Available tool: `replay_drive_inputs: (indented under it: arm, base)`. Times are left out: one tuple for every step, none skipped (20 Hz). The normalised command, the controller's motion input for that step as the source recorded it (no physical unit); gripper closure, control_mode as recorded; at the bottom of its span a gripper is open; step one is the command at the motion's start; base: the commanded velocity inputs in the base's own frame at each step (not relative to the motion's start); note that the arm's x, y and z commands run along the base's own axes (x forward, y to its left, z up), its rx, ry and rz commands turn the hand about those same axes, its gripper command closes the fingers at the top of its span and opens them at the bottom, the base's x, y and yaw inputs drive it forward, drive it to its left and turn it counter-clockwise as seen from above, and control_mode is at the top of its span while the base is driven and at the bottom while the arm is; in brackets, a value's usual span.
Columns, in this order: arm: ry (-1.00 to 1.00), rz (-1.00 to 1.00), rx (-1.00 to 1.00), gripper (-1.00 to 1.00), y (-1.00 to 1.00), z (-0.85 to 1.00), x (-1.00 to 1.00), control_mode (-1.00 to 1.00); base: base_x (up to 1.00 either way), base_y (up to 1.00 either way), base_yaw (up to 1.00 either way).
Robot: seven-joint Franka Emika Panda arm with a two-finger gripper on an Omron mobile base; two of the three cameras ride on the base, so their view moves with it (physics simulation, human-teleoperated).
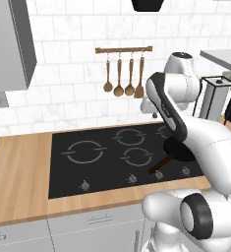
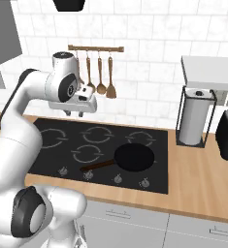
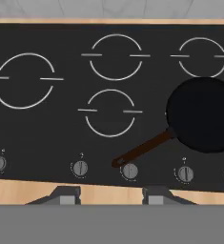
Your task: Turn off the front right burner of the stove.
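Your two-finger gripper point(image 2: 74, 113) hung in the upper left of the right base view, above the cooktop and touching nothing. In the hand view its two dark finger tips point(image 3: 66, 195) stood well apart at the bottom edge, with nothing between them.

Below it you had the wide flat black glass stove point(image 3: 56, 133) across the whole hand view, set into a light wooden counter point(image 2: 198, 184). A row of small round grey knobs point(image 3: 129, 170) ran along the stove's near edge, low in that frame. A round black frying pan point(image 3: 204, 114) sat on the burner mark at the right of the frame, its brown handle point(image 3: 142, 148) slanting down-left and ending just above the middle knob.

In the right base view, wooden utensils point(image 2: 100, 72) hung on the tiled wall, and a paper towel holder point(image 2: 195, 117) stood on the counter at the right.
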Motion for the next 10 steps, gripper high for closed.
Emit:
replay_drive_inputs:
  arm:
    - [0.00,0.00,0.00,-1.00,0.00,0.00,-0.02,-1.00]
    - [0.00,0.00,0.00,-1.00,-0.09,0.00,-0.11,-1.00]
    - [0.00,-0.07,0.01,-1.00,-0.32,-0.01,-0.04,-1.00]
    - [0.00,-0.07,0.02,-1.00,-0.54,-0.09,-0.16,-1.00]
    - [0.00,-0.05,0.05,-1.00,-0.87,-0.13,-0.39,-1.00]
    - [0.00,-0.09,0.05,-1.00,-1.00,-0.20,-0.46,-1.00]
    - [0.00,-0.11,0.06,-1.00,-1.00,-0.21,-0.56,-1.00]
    - [0.00,-0.14,0.08,-1.00,-1.00,-0.33,-0.60,-1.00]
    - [0.00,-0.17,0.08,-1.00,-1.00,-0.30,-0.64,-1.00]
    - [0.00,-0.15,0.08,-1.00,-1.00,-0.28,-0.64,-1.00]
  base:
    - [0.00,0.00,0.00]
    - [0.00,0.00,0.00]
    - [0.00,0.00,0.00]
    - [0.00,0.00,0.00]
    - [0.00,0.00,0.00]
    - [0.00,0.00,0.00]
    - [0.00,0.00,0.00]
    - [0.00,0.00,0.00]
    - [0.00,0.00,0.00]
    - [0.00,0.00,0.00]
